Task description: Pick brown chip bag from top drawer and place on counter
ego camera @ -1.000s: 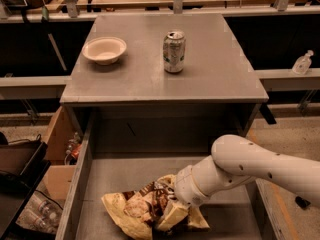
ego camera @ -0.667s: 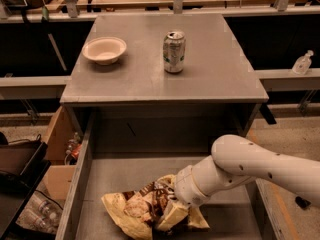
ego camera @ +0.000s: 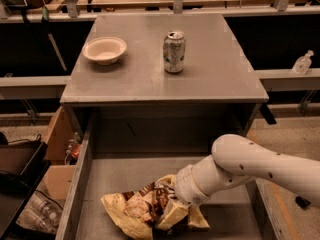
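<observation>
The brown chip bag (ego camera: 134, 210), crinkled cream-yellow and dark brown, lies on the floor of the open top drawer (ego camera: 120, 176) near its front. My white arm reaches in from the right. My gripper (ego camera: 174, 213) is down at the bag's right end, pressed into the foil and mostly hidden by the wrist and the bag. The grey counter (ego camera: 145, 79) lies above and behind the drawer.
On the counter stand a cream bowl (ego camera: 104, 49) at the left and a soda can (ego camera: 174, 51) near the middle. A cardboard box (ego camera: 57, 134) and a black bin (ego camera: 17, 164) sit left of the drawer. A small bottle (ego camera: 302, 63) stands on the right ledge.
</observation>
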You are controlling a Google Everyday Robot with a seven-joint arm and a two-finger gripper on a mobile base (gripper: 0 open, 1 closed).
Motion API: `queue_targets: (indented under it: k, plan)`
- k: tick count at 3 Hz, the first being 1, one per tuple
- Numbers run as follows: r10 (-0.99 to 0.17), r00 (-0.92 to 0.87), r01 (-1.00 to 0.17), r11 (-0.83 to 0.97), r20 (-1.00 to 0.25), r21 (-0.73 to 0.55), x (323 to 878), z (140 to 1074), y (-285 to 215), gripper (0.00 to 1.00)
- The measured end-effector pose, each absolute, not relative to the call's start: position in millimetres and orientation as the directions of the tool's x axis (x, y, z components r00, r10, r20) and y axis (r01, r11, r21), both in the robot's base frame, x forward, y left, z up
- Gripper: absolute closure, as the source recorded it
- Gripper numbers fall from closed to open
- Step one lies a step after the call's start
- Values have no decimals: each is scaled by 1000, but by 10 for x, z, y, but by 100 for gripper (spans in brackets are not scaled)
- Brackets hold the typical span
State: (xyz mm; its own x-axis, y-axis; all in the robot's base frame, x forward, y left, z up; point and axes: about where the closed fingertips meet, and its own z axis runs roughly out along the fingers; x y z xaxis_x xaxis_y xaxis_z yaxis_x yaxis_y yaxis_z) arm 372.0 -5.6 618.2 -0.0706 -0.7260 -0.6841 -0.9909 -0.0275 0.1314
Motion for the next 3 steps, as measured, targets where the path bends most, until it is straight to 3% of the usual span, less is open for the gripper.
queue_targets:
  k: [3]
  plan:
    - [-726,-70,-991,-27,-684,131,3719,6185,-57,100]
